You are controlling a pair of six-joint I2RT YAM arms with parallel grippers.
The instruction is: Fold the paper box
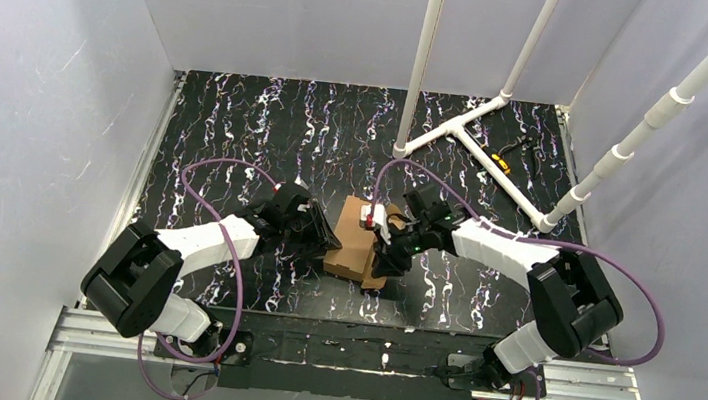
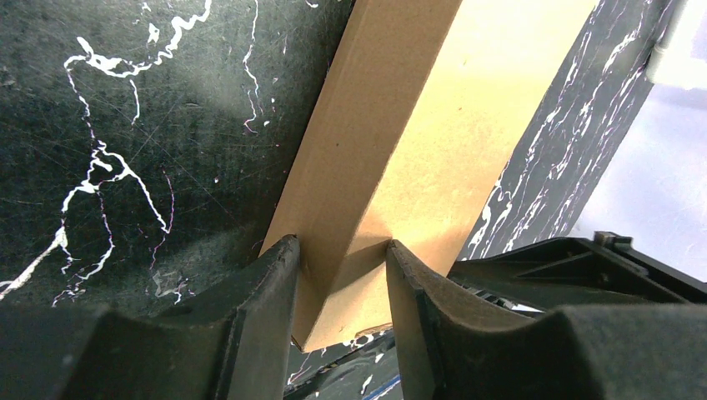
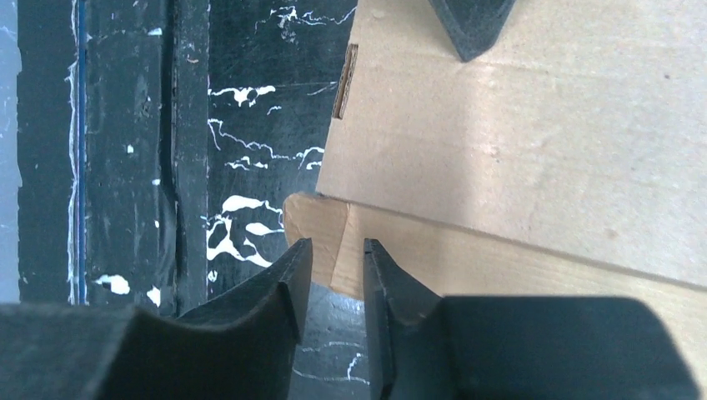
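Cardboard, plain brown and corrugated, is what I am dealing with. The paper box [image 1: 353, 245] sits on the dark marbled table [image 1: 238, 126] a little below the centre of the overhead view, between my two arms, and it looks like a flat block with its panels mostly closed up. My left gripper [image 2: 339, 247] is clamped across the box's narrow side wall near a corner. In the left wrist view that wall runs from the lower middle of the frame toward the top, with one finger on either side of it. My right gripper [image 3: 335, 244] has its jaws a little apart with nothing pinched. In the right wrist view, low and left of centre, a small cardboard tab [image 3: 318, 225] pokes out just beyond the fingertips, and dark table shows through the gap. I judge the box to be light and fairly stiff across its panels, bending readily only along its scored creases. It will probably slide on the table or spring back open unless one side is pinned. The surface looks dry and matte, so the pads should not slip, yet a hard squeeze could crush the fluting or dog-ear a tab. The best hold, I think, is on a wall close to a corner, where the board is stiffest, leaving the loose tab for the free fingers to nudge in.
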